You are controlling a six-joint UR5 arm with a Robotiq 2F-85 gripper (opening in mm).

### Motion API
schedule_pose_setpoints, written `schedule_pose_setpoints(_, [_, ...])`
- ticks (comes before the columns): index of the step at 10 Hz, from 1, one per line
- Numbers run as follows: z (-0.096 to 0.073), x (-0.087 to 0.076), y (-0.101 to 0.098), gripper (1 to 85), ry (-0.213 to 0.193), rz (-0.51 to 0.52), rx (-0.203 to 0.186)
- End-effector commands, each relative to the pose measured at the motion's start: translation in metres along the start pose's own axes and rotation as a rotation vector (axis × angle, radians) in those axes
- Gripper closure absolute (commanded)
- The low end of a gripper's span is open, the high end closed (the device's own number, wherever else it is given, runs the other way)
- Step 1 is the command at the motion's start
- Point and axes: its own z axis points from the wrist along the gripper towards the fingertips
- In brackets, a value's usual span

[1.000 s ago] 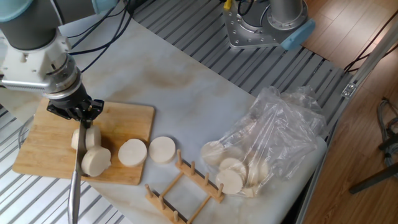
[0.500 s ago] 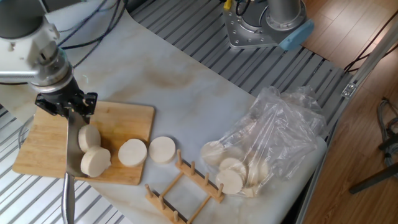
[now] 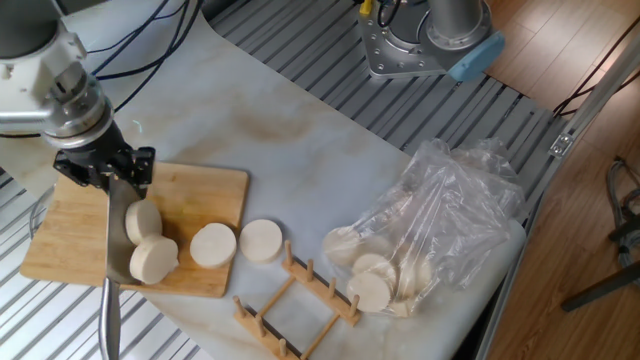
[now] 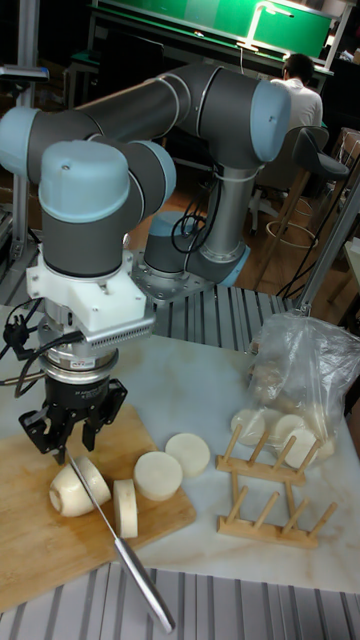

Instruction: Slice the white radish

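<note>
The gripper (image 4: pixel 76 440) is open above a knife (image 4: pixel 125 545) whose blade slants down beside the white radish (image 4: pixel 78 488), on the cutting board (image 3: pixel 205 195) directly below. Cut discs (image 3: pixel 213 245), a wooden rack (image 3: pixel 295 300) and a plastic bag (image 3: pixel 440 220) lie beyond. Only the tall fixed view shows the blade between stub and slice (image 4: pixel 127 507).

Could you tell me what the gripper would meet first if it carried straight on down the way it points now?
The gripper points down, open above a knife. Its fingers would probably meet the knife and white radish first, with the cutting board beneath; exact depth is hard to judge.
</note>
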Motion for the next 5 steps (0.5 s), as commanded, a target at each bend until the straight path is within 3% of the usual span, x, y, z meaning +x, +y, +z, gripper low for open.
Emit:
schedule_pose_setpoints(1, [0.002,-0.01,0.004,44.0,0.024,0.034,-0.023])
schedule_pose_setpoints(5, [-0.001,-0.003,0.016,50.3,0.108,0.06,-0.061])
